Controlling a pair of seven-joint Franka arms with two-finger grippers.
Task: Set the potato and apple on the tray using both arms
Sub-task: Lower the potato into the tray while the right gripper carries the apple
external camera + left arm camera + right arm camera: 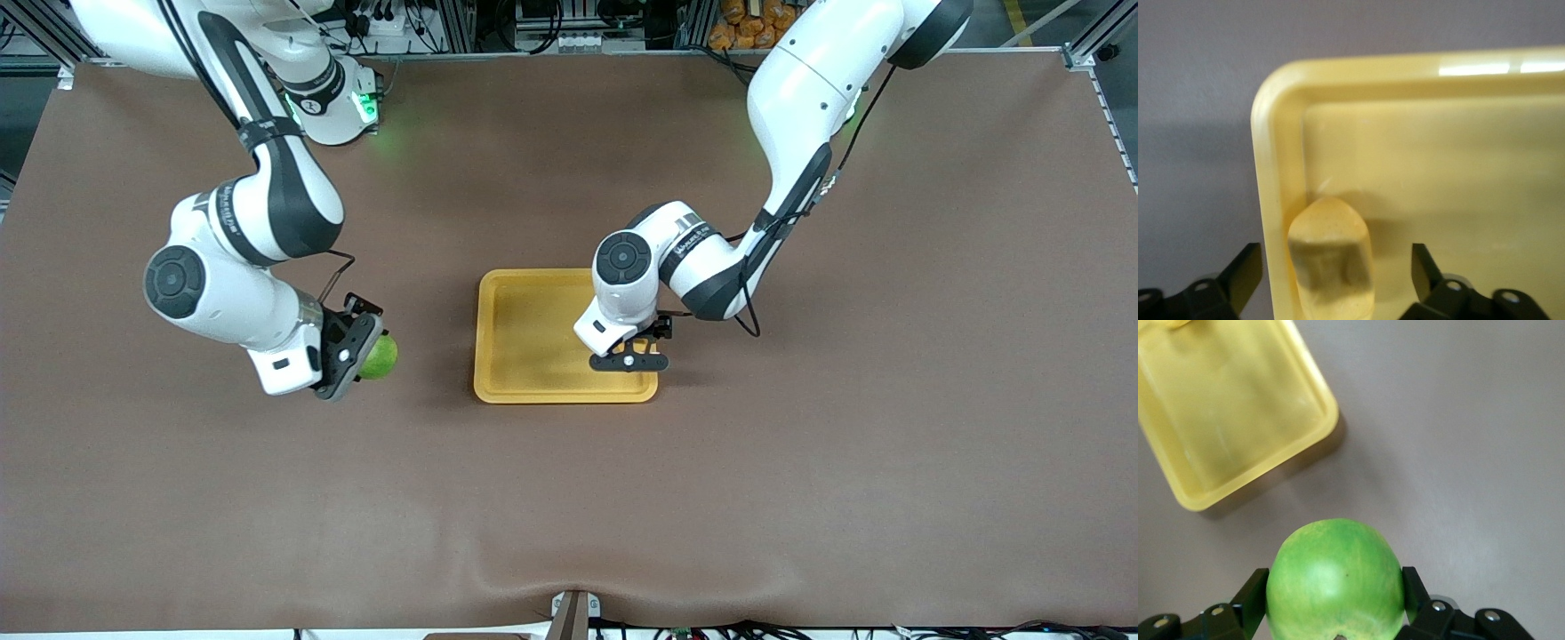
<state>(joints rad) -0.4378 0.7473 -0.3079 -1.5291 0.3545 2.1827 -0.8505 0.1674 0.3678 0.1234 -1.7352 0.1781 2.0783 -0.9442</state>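
The yellow-orange tray (524,333) lies mid-table. The potato (1331,267) lies in the tray (1438,167) against its rim near a corner. In the front view my left gripper hides it. My left gripper (629,360) hangs low over that corner, open, with its fingers (1248,267) apart from the potato on either side. My right gripper (351,351) is shut on the green apple (380,356) over the table, beside the tray toward the right arm's end. In the right wrist view the apple (1335,580) sits between the fingers (1411,583).
A brown cloth (800,444) covers the table. The tray (1225,407) shows in the right wrist view with an empty corner toward the apple. Cables and parts lie along the table edge by the arm bases.
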